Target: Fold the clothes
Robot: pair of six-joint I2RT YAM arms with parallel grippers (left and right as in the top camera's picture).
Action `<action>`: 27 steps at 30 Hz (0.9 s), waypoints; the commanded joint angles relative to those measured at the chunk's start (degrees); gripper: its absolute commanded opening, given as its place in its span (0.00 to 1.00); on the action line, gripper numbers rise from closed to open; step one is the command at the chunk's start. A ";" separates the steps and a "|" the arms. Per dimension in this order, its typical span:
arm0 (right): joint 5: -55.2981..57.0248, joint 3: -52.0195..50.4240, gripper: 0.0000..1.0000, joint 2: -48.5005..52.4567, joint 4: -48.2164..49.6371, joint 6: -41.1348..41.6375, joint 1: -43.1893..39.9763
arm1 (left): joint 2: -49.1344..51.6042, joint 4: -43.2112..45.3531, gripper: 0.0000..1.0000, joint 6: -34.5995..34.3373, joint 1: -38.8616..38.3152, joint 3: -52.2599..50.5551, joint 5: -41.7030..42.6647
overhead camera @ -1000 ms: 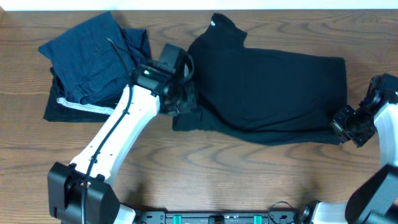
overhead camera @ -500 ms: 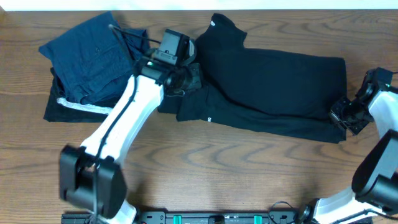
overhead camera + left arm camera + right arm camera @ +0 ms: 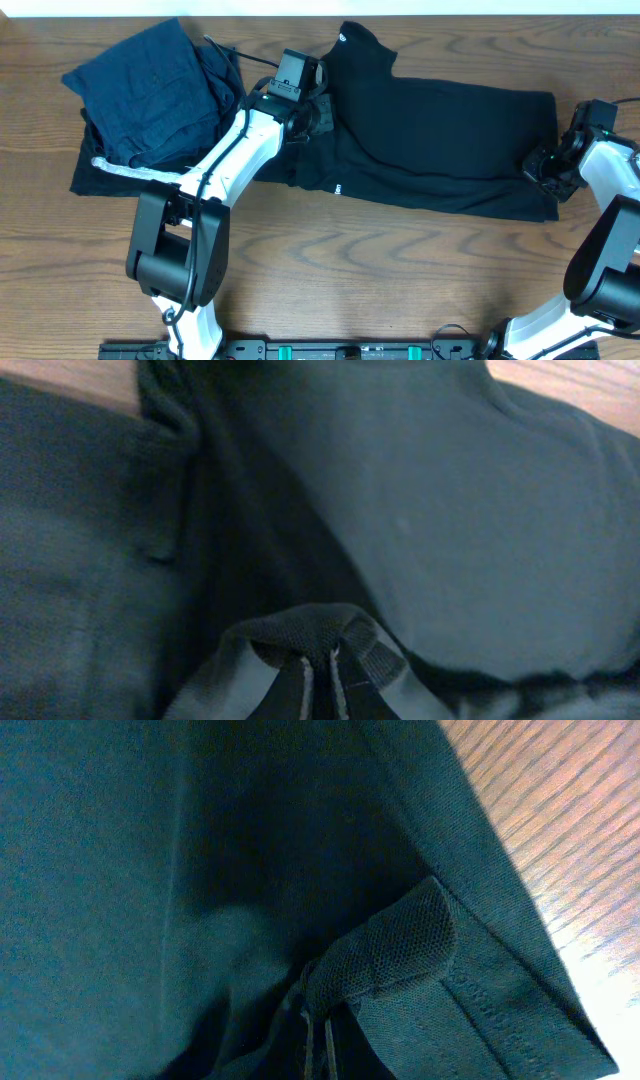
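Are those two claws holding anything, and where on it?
Both hold the plain black soft-fabric top: the left gripper pinches a fold near its collar end, the right gripper its hem edge.

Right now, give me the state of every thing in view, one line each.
black top: partly lifted off the table, partly folded over itself, pinched at both ends.
left tool: shut on a bunched fold of the black top, near the collar end.
right tool: shut on the black top's stitched edge at the other end.
navy garments: loosely folded, piled on the striped black piece.
striped black piece: folded flat beneath the navy pile.
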 commanded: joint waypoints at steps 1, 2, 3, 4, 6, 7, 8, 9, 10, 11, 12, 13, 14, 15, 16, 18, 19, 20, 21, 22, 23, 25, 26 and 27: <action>3.54 0.94 0.01 0.37 0.74 -0.79 1.18 | 1.01 0.68 0.06 1.01 0.20 0.83 -5.90; 3.69 0.96 0.01 0.39 1.07 -0.79 1.18 | 1.01 0.87 0.06 1.03 0.20 0.83 -6.05; 3.69 0.94 0.02 0.37 1.51 -0.81 1.16 | 1.03 1.07 0.06 1.03 0.20 0.81 -6.05; 3.69 0.96 0.01 0.37 1.88 -0.81 1.16 | 1.07 1.29 0.06 1.01 0.20 0.76 -6.05; 3.69 0.94 0.01 0.37 2.80 -0.83 1.16 | 1.27 1.60 0.06 1.01 0.20 0.72 -6.08; 3.72 0.96 0.01 0.37 3.19 -0.83 1.16 | 1.49 1.84 0.06 0.98 0.20 0.72 -6.32; 3.69 0.94 0.01 0.37 3.52 -0.83 1.16 | 1.73 2.14 0.06 1.01 0.20 0.72 -6.93; 3.74 0.94 0.01 0.37 3.87 -0.81 1.16 | 1.95 2.27 0.06 1.01 0.20 0.72 -7.65; 3.85 0.94 0.01 0.37 4.15 -0.81 1.16 | 2.29 2.43 0.06 1.01 0.20 0.72 -8.31; 3.98 0.94 0.01 0.37 4.35 -0.81 1.16 | 2.73 2.64 0.06 1.01 0.20 0.72 -8.55; 4.28 0.94 0.02 0.37 4.50 -0.81 1.16 | 3.15 2.78 0.06 1.01 0.20 0.72 -8.57; 4.68 0.94 0.02 0.37 4.52 -0.81 1.16 | 3.58 2.82 0.06 1.01 0.20 0.72 -8.59; 5.27 0.94 0.02 0.37 4.52 -0.81 1.16 | 4.02 2.84 0.06 1.01 0.20 0.72 -8.59; 5.64 0.90 0.02 0.37 4.57 -0.81 1.16 | 4.44 2.99 0.06 1.03 0.20 0.72 -8.59; 5.64 0.83 0.02 0.37 4.79 -0.81 1.16 | 4.85 3.06 0.06 1.01 0.20 0.72 -8.61; 5.62 0.72 0.01 0.39 5.22 -0.81 1.18 | 5.46 3.82 0.06 1.03 0.22 0.72 -8.61; 5.64 0.70 0.01 0.39 5.46 -0.83 1.18 | 5.57 4.22 0.06 1.03 0.26 0.72 -8.61; 5.64 0.68 0.01 0.39 5.75 -0.83 1.18 | 5.77 4.79 0.06 1.03 0.26 0.72 -8.61; 5.64 0.70 0.01 0.39 6.05 -0.83 1.18 | 5.88 5.51 0.06 1.01 0.26 0.72 -8.61; 5.64 0.68 0.01 0.39 6.14 -0.83 1.18 | 5.88 6.01 0.06 1.03 0.26 0.72 -8.61; 5.64 0.68 0.01 0.39 6.27 -0.83 1.18 | 5.88 6.34 0.06 1.03 0.24 0.72 -8.61; 5.62 0.68 0.01 0.39 6.43 -0.83 1.18 | 5.90 7.06 0.06 1.03 0.24 0.72 -8.61; 5.62 0.68 0.02 0.39 6.49 -0.81 1.18 | 5.92 7.30 0.06 1.03 0.24 0.72 -8.61; 5.62 0.68 0.02 0.39 6.64 -0.83 1.18 | 5.95 7.43 0.06 1.03 0.24 0.72 -8.63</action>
